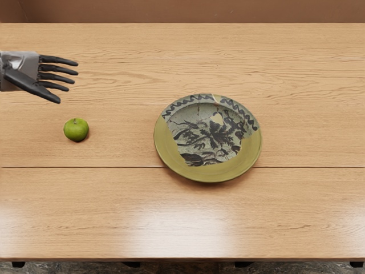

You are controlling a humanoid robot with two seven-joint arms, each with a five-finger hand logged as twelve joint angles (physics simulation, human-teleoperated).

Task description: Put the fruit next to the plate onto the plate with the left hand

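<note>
Just below the left hand point(43, 75), whose dark fingers are spread and hold nothing, sits the small green apple point(76, 129) on the wooden table point(182, 217). I'd lower over it and cup gently: round, smooth, likely to roll. The glazed, patterned plate point(165, 149) lies well off to the hand's right.

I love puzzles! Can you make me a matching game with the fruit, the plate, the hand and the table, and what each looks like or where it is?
Things:
1. fruit
2. plate
3. left hand
4. table

Clues:
A. fingers spread, holding nothing
B. wooden, under everything
C. small, green, left of the plate
D. olive rim, dark pattern inside

Pairs: 1-C, 2-D, 3-A, 4-B
</note>
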